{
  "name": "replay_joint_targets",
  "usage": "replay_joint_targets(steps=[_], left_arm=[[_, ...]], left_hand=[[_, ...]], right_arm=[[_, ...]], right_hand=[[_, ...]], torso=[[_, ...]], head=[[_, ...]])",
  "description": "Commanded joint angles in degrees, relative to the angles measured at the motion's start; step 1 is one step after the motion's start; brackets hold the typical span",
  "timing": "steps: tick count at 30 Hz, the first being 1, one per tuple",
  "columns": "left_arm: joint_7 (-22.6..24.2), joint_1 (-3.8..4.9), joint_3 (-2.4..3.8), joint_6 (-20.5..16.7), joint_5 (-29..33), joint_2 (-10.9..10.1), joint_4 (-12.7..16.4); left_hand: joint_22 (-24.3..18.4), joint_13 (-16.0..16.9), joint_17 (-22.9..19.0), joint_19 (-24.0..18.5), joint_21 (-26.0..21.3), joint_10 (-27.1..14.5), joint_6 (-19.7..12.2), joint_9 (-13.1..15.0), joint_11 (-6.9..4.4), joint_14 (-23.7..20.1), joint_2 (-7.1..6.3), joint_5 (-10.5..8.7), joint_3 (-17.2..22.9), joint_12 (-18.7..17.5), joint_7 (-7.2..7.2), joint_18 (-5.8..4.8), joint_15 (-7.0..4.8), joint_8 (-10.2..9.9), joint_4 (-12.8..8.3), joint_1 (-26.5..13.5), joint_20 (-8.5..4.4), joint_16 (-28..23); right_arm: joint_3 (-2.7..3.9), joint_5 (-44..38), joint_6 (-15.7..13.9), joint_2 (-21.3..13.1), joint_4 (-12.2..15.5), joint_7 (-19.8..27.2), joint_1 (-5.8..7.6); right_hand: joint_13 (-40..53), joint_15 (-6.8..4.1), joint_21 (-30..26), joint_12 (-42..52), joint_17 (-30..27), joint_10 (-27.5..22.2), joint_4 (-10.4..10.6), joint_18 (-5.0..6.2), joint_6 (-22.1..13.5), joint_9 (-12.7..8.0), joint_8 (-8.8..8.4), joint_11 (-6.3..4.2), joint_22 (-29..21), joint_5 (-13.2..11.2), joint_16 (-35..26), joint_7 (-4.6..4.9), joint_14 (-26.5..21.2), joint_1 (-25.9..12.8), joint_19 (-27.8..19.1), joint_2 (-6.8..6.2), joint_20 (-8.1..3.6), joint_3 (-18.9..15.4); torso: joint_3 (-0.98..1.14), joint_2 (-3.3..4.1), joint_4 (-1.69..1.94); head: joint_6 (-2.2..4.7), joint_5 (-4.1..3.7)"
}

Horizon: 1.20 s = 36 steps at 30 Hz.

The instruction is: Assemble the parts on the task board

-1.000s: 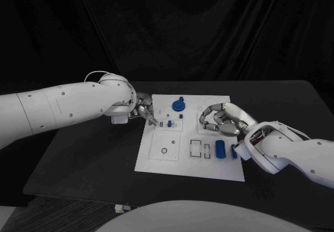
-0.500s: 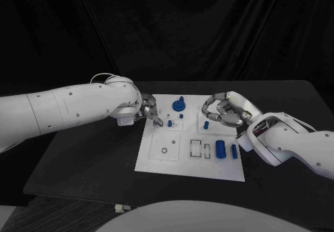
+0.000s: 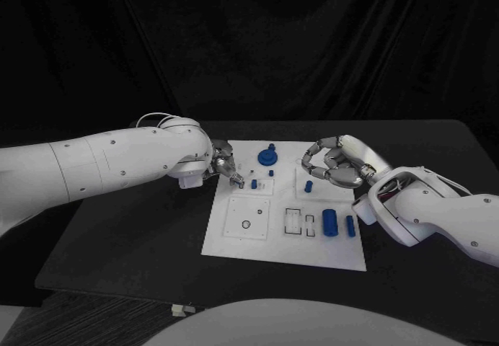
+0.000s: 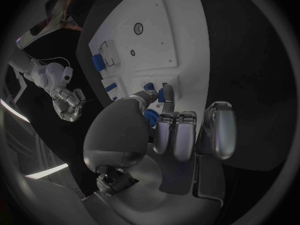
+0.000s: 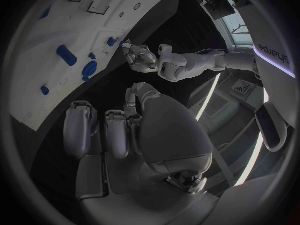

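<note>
1. Task board (image 3: 237, 238): white plate lying flat at the middle of the black bench (image 3: 125, 238), between the two arms.
2. Parts on the board: a round blue knob piece (image 3: 267, 156) at the far middle; a small blue peg (image 3: 308, 187) standing right of centre; two long blue pieces (image 3: 329, 222) lying near the right edge; a small blue part (image 3: 254, 184) by the left fingertips.
3. Left robot hand (image 3: 225, 170): at the board's far left edge, fingertips down on the small blue part. The left wrist view shows thumb and one finger closed around it (image 4: 160, 96), the other fingers (image 4: 176, 135) curled clear. Judged a pinch hold.
4. Right robot hand (image 3: 334, 170): above the board's far right corner, fingers curled inward, nothing seen in them (image 5: 137, 130).
5. Step in hand, by judgement: seating the small blue part in its slot. Keep it upright, align it before pressing, press straight down, and let go only once it sits flush.
6. Risk: a tilted part may jam or tip over.
</note>
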Motion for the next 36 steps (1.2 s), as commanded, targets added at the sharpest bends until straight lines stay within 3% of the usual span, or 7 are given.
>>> replay_joint_targets(steps=[1,14,25,36], left_arm=[[1.3,-0.21,0.04,-0.9,-1.6,0.3,-0.3],[2.1,-0.76,0.04,0.5,-3.1,0.8,-0.9],[2.6,-1.78,0.04,0.5,-3.2,1.0,-1.2],[3.3,-2.01,0.05,-0.1,-3.2,1.4,-1.8]], left_hand=[[11.7,14.9,15.4,-0.5,-1.2,6.1,0.0,0.9,-0.15,6.4,1.55,2.33,5.2,1.2,-0.94,1.78,-0.88,1.6,-0.7,-0.5,-0.17,0.8],[11.7,14.9,15.4,-0.5,-1.2,6.1,0.1,0.9,-0.12,6.4,1.58,2.09,5.2,1.2,-0.90,1.77,-0.86,1.7,-0.8,-0.6,-0.15,0.8],[11.7,14.9,15.4,-0.5,-1.2,6.1,0.0,0.9,-0.12,6.4,1.61,2.04,5.2,1.2,-0.90,1.77,-0.86,1.7,-0.8,-0.6,-0.15,0.8],[11.7,14.9,15.4,-0.5,-1.2,6.1,0.0,1.0,-0.12,6.4,1.67,2.05,5.3,1.2,-0.90,1.76,-0.85,1.7,-0.9,-0.5,-0.14,0.8]], right_arm=[[0.05,-0.2,-0.9,0.1,0.0,-1.1,0.11],[0.04,-0.2,-0.4,0.4,-0.3,-1.2,0.08],[0.04,-0.2,-0.3,0.5,-0.3,-1.2,0.07],[0.04,-0.2,-0.2,0.6,-0.5,-1.2,0.06]], right_hand=[[14.5,-0.33,0.1,-0.7,5.5,5.6,0.0,0.61,-0.2,-0.5,1.23,-0.20,12.0,2.3,-0.2,-0.51,4.0,-1.1,0.6,-0.07,-0.37,2.3],[14.5,-0.33,0.1,-0.7,5.6,5.6,0.0,0.59,-0.2,-0.5,1.26,-0.19,12.0,2.4,-0.2,-0.51,4.0,-1.1,0.7,-0.07,-0.38,2.4],[14.5,-0.33,0.1,-0.7,5.6,5.6,0.0,0.59,-0.2,-0.5,1.26,-0.19,12.0,2.4,-0.2,-0.51,4.0,-1.1,0.7,-0.07,-0.38,2.4],[14.5,-0.33,0.1,-0.7,5.6,5.6,0.0,0.59,-0.2,-0.5,1.26,-0.19,12.0,2.4,-0.2,-0.51,4.0,-1.1,0.7,-0.07,-0.38,2.4]], torso=[[0.00,-0.01,0.00],[-0.02,-0.01,0.02],[0.00,-0.05,-0.04],[0.00,-0.06,-0.01]], head=[[-0.01,0.02],[-0.01,-0.17],[-0.01,-0.21],[-0.01,-0.19]])
